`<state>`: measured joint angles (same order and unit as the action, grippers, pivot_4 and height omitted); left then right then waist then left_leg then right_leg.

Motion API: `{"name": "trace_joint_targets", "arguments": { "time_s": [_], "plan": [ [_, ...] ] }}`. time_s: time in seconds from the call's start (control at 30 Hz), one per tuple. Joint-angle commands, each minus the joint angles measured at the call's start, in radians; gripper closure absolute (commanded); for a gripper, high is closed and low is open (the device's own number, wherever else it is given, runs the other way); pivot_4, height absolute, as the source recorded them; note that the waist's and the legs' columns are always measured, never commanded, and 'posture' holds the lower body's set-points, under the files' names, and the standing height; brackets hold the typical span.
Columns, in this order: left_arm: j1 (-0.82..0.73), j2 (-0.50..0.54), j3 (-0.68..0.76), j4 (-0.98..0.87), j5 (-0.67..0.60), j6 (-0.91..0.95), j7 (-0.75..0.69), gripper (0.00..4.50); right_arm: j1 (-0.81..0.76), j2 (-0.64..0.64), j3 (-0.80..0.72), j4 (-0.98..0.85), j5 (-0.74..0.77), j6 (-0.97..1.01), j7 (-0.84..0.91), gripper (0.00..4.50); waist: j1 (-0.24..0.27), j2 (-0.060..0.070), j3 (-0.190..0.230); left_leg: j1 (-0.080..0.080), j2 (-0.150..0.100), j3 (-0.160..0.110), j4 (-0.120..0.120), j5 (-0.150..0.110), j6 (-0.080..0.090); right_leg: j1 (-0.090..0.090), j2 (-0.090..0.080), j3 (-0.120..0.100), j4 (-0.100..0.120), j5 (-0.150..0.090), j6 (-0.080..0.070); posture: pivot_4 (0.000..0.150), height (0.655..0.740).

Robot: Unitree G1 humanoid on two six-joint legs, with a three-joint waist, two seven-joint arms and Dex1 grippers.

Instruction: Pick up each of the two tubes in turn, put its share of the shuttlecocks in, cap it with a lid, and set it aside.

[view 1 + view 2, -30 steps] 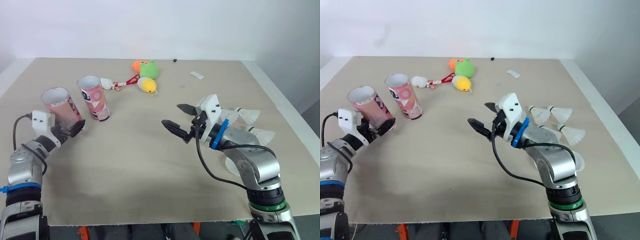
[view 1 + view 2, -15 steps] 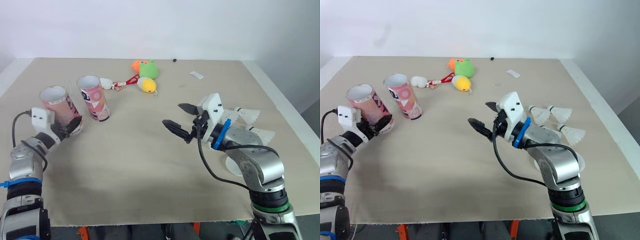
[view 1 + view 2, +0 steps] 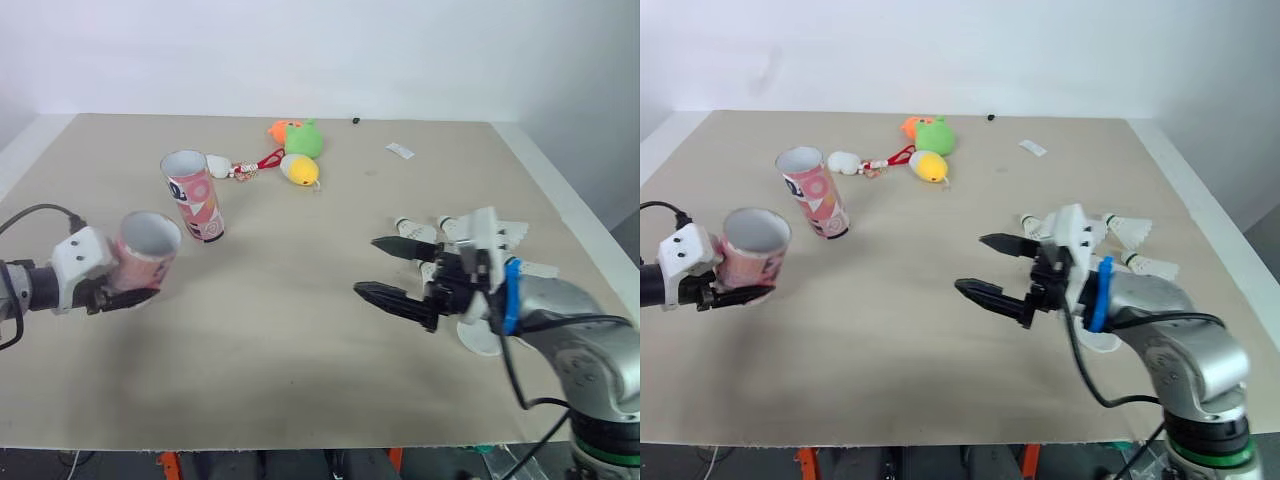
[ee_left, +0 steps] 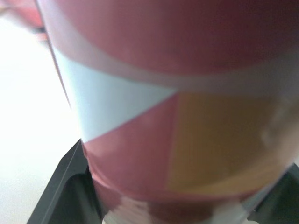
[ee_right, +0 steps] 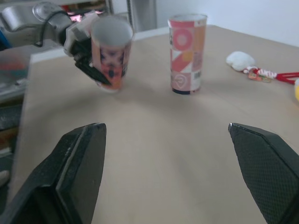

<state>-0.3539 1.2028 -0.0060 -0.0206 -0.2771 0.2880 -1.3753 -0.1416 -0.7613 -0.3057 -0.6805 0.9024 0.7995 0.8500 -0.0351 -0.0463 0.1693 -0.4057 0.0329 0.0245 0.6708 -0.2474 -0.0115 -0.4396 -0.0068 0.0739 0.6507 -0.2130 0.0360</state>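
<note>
Tube got carried lower at frame left, left gripper clamping it mouth-up for loading; right gripper spread empty.

Beige table against a plain white wall

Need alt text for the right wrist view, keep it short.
The left gripper holds a pink patterned tube over a beige table, its open end showing. A second tube stands upright on the table nearby. The right gripper is open and empty in the foreground.
</note>
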Motion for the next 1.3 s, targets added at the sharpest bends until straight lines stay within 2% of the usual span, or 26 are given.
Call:
{"name": "trace_joint_targets", "arguments": {
  "time_s": [0.03, 0.23, 0.4, 0.5, 0.73, 0.93, 1.3],
  "plan": [
    [-0.132, -0.018, -0.13, -0.064, 0.071, 0.022, -0.081, 1.41, 0.094, -0.012, -0.044, -0.074, 0.002, 0.002, -0.052, 0.0, 0.009, 0.001, 0.0, 0.0, 0.0, 0.0, 0.0, 0.0, 0.001, 0.001, 0.001, 0.0, 0.0, -0.001, 0.001, 0.15, 0.7323],
    [-0.23, -0.108, -0.266, 0.018, 0.178, -0.029, -0.123, 1.41, 0.292, 0.047, 0.027, -0.138, -0.179, 0.008, -0.299, 0.0, 0.006, 0.002, -0.001, 0.0, 0.001, 0.001, 0.0, 0.0, 0.001, -0.001, 0.005, 0.004, 0.002, -0.001, 0.001, 0.15, 0.7323],
    [-0.254, -0.164, -0.307, 0.047, 0.206, -0.019, -0.143, 1.41, 0.315, 0.209, 0.025, -0.221, -0.219, 0.05, -0.569, 0.0, 0.011, 0.007, -0.005, 0.001, 0.0, 0.0, 0.001, 0.0, 0.001, 0.0, 0.005, 0.005, 0.005, -0.002, 0.001, 0.15, 0.7323],
    [-0.253, -0.215, -0.278, 0.05, 0.168, 0.014, -0.137, 1.41, 0.335, 0.253, 0.031, -0.24, -0.259, 0.06, -0.648, 0.0, 0.012, 0.012, -0.008, 0.001, -0.002, 0.001, 0.002, 0.001, 0.001, 0.001, 0.003, 0.006, 0.004, -0.003, 0.0, 0.15, 0.7323],
    [-0.228, -0.295, -0.196, -0.04, 0.025, 0.143, -0.137, 1.41, 0.39, 0.281, 0.052, -0.232, -0.33, 0.042, -0.696, 0.0, 0.013, 0.013, -0.009, 0.001, -0.005, 0.002, 0.004, 0.001, 0.002, 0.003, 0.001, 0.009, 0.004, -0.004, 0.004, 0.15, 0.7323],
    [-0.222, -0.279, -0.201, -0.06, 0.022, 0.178, -0.13, 1.41, 0.344, 0.298, 0.129, -0.158, -0.432, 0.002, -0.726, 0.0, 0.008, 0.012, -0.008, 0.001, -0.003, 0.001, 0.004, 0.001, 0.002, 0.002, 0.004, 0.009, 0.004, -0.004, 0.002, 0.15, 0.7323],
    [-0.179, -0.174, -0.245, -0.085, 0.106, 0.167, -0.134, 1.41, 0.245, 0.39, 0.215, 0.001, -0.611, -0.062, -0.806, 0.0, 0.004, 0.012, -0.009, 0.001, -0.001, 0.001, 0.003, 0.001, 0.002, 0.0, 0.006, 0.009, 0.005, -0.004, -0.001, 0.15, 0.7323]
  ]
}}
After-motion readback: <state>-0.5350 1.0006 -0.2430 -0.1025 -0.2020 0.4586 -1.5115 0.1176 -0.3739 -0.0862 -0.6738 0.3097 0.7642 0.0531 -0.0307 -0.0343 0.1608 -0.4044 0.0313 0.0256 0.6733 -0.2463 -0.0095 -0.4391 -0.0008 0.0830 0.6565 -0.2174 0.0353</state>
